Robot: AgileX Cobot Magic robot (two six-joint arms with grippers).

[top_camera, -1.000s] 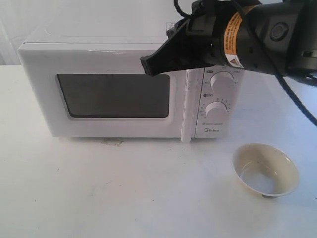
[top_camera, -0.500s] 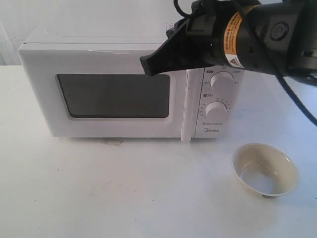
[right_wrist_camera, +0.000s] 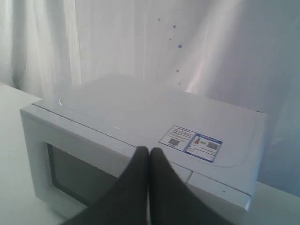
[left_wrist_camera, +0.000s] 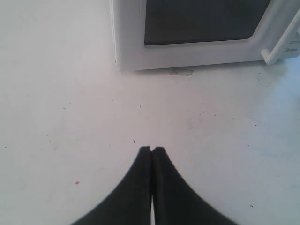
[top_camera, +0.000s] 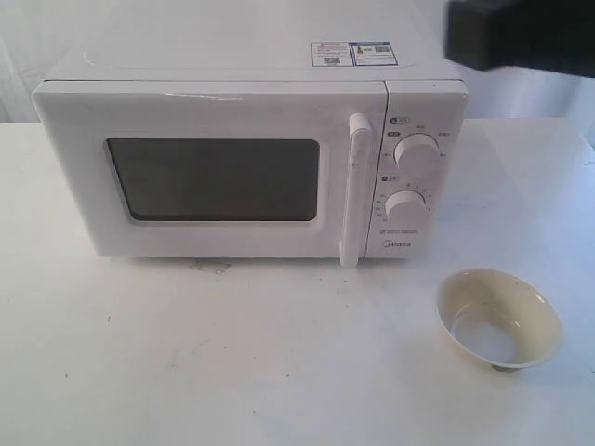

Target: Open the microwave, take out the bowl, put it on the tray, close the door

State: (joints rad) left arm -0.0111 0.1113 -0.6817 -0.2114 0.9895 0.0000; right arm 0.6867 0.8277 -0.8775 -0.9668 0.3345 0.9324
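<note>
Door shut, bowl out on worktop, no tray that I can see. Left gripper, right gripper both clenched, empty. I judge task near done.

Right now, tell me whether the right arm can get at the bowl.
Probably yes: the bowl sits in the open, nothing over it; the right arm hangs high by the microwave, jaws shut.
</note>
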